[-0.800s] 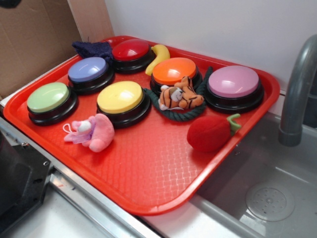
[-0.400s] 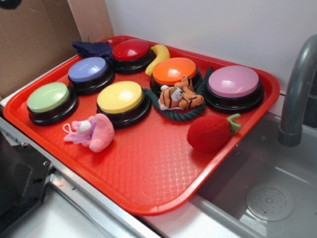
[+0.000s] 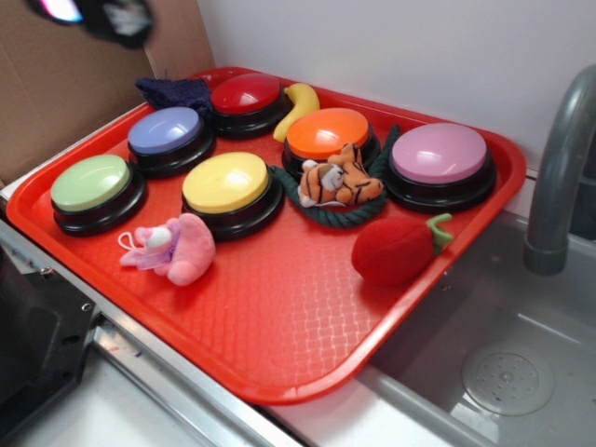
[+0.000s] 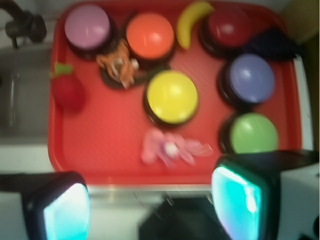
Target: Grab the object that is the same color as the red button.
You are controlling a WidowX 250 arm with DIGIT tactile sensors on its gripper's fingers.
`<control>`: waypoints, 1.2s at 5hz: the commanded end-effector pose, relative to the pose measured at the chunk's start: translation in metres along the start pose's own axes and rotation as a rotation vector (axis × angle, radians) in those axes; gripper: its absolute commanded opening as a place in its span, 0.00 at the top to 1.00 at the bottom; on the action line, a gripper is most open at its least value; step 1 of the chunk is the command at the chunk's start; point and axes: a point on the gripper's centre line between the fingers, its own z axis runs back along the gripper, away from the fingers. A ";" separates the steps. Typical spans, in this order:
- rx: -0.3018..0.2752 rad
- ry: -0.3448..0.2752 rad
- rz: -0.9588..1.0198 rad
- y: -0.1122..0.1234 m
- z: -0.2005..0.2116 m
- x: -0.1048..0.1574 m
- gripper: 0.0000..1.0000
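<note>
The red plush fruit (image 3: 396, 250) (image 4: 67, 91) with a green stem lies on the red tray (image 3: 279, 326) near its right edge, below the pink button. The red button (image 3: 245, 94) (image 4: 229, 28) stands at the tray's back, beside a yellow banana. My gripper (image 3: 102, 17) shows as a dark blur at the top left corner of the exterior view, high above the tray. In the wrist view my gripper (image 4: 152, 205) is open, its two glowing fingers wide apart over the tray's front rim, nothing between them. The plush fruit is far off to the upper left.
On the tray stand green (image 3: 91, 183), purple (image 3: 166, 129), yellow (image 3: 226, 182), orange (image 3: 328, 133) and pink (image 3: 440, 153) buttons, a pink plush toy (image 3: 172, 247), a tiger plush (image 3: 340, 182) on a green rope ring, a banana (image 3: 296, 105) and a dark cloth (image 3: 172, 90). A grey faucet (image 3: 559, 168) and sink lie right.
My gripper has come into the top left of the exterior view, where it barely showed before. Nothing on the tray has moved.
</note>
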 end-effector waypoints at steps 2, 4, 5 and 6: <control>-0.034 -0.102 0.122 -0.061 -0.104 0.064 0.00; -0.112 -0.037 0.087 -0.084 -0.162 0.063 0.00; -0.186 -0.011 0.096 -0.089 -0.176 0.061 0.00; -0.196 -0.044 0.130 -0.090 -0.179 0.058 0.00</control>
